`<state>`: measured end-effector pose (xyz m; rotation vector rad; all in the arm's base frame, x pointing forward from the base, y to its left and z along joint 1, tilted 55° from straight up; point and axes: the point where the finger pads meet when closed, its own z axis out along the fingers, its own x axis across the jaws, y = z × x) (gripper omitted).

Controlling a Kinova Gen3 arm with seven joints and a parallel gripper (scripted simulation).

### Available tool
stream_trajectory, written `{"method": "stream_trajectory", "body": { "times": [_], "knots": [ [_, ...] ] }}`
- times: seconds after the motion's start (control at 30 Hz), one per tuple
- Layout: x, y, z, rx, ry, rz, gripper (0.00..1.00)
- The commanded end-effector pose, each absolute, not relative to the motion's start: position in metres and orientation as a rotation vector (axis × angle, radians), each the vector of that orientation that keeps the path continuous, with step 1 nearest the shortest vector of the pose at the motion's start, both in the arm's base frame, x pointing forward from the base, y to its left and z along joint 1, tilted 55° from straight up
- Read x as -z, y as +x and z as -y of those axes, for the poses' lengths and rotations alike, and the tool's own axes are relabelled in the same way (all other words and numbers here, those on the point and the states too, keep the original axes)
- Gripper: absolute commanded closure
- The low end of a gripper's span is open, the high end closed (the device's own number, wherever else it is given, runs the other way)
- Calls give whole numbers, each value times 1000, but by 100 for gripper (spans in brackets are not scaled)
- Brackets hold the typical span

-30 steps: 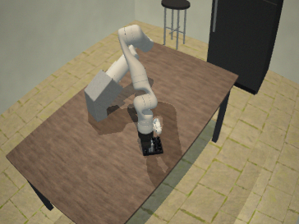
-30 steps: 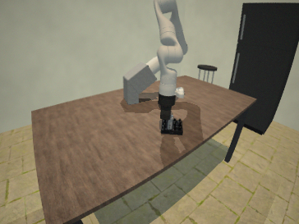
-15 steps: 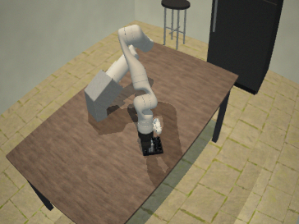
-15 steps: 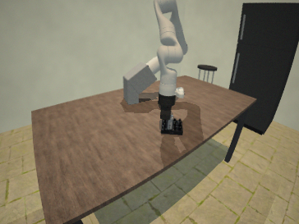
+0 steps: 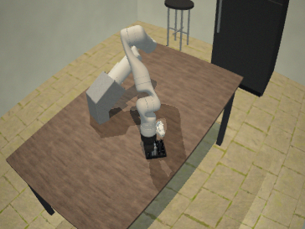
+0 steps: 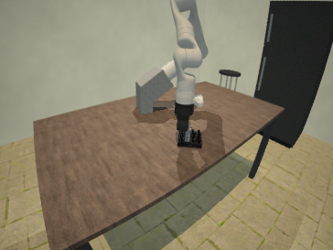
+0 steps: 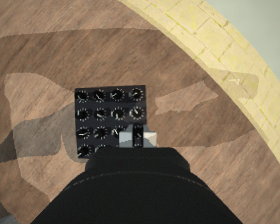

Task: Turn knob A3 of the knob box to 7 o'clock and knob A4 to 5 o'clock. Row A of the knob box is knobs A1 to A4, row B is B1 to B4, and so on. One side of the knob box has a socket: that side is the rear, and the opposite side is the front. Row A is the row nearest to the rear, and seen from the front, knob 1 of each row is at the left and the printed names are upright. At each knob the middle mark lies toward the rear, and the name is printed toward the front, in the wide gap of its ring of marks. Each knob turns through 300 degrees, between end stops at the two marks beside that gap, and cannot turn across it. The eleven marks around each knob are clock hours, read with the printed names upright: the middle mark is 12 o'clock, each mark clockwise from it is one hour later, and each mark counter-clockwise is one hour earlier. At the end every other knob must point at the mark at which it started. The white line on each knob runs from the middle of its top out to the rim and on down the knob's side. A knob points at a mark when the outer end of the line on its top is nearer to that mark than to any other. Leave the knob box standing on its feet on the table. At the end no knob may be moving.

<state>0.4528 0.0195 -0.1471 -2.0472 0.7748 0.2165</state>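
Black knob box (image 5: 162, 155) (image 6: 196, 146) (image 7: 109, 105) sits on the table (image 5: 84, 160) (image 6: 101, 152) (image 7: 45, 55), its near rows partly hidden by the gripper (image 5: 155, 148) (image 6: 187, 135) (image 7: 137, 132); whether its narrowly spaced fingers grip the knob between them, I cannot tell.

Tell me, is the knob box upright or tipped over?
Upright: the knob box sits level on the table, its knobs facing up.

The light is soft and a bit dim. Relative to the table (image 5: 84, 169) (image 6: 105, 166) (image 7: 40, 55), dark shadows lie on its top, and a big one falls on the floor (image 5: 222, 185) (image 6: 151, 211) (image 7: 225, 45) below it. The white bit beside the arm (image 5: 144, 78) (image 6: 185, 85) glows brightly. Small things look blurry, and the close view bends the table's edge into a curve.
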Motion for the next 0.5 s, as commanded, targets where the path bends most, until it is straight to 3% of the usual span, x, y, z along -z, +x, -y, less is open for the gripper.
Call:
{"method": "stream_trajectory", "body": {
  "times": [0.0,0.47],
  "knots": [
    [147,453,-18,-214,-2048,-775,70],
    [147,453,-18,-200,-2056,-750,70]
  ]
}}
